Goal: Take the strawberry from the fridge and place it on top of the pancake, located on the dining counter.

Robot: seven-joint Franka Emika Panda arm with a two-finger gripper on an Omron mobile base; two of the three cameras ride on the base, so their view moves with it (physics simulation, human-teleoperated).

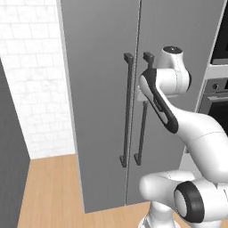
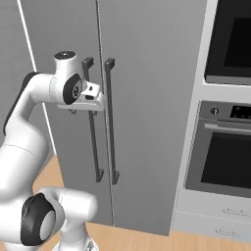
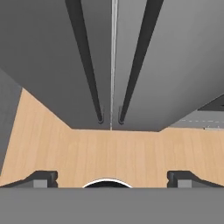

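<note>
Currently, the gripper [image 3: 112, 177] is hanging wide open and empty before the fridge [image 1: 98, 111], whose 2 doors are standing closed, handles at 12 o'clock in the hand view, so the strawberry, presumably inside, is awaiting retrieval.

i have the fridge [image 1: 107, 111] straight ahead, both doors shut and meeting at a centre seam. its two handles [image 2: 100, 122] run upright side by side, one on each side of that seam. the gripper [image 3: 111, 178] sits near the handles, in front of the doors. to the right of the fridge stands an oven [image 2: 223, 152], with drawers [image 2: 215, 218] below it. a tiled wall [image 1: 31, 80] lies to the far left.
</note>
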